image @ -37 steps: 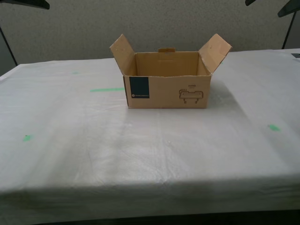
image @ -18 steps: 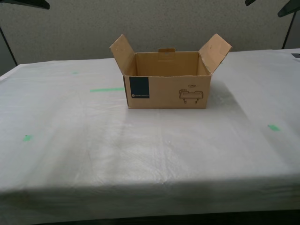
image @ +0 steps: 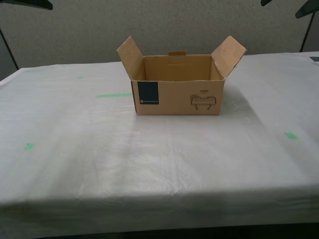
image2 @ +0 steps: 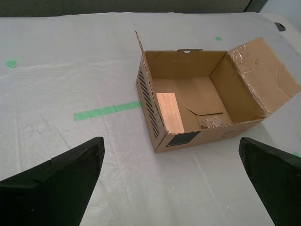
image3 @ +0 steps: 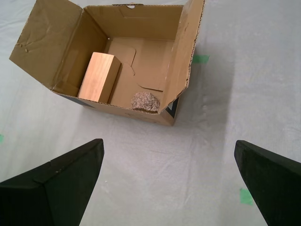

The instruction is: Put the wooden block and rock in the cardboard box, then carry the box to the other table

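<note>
The cardboard box (image: 178, 84) stands on the other table (image: 159, 154), the one with a wrinkled white top, flaps spread open. Inside the cardboard box (image3: 117, 56) lie the wooden block (image3: 99, 76) and the rock (image3: 145, 101). From the other side, the cardboard box (image2: 207, 94) shows the wooden block (image2: 169, 112) and the rock (image2: 212, 122) on its floor. My first gripper (image3: 169, 181) hovers above and apart from the box, open and empty. My second gripper (image2: 171, 181) is likewise open, empty and clear of the box. Fingertips of both grippers show in the exterior view.
Green tape marks (image: 113, 94) dot the cloth, one strip (image2: 107, 110) beside the box. A grey wall (image: 159, 25) stands behind the table. Dark gripper fingertips show at the exterior view's upper corners. The table's front edge (image: 159, 209) runs across the bottom.
</note>
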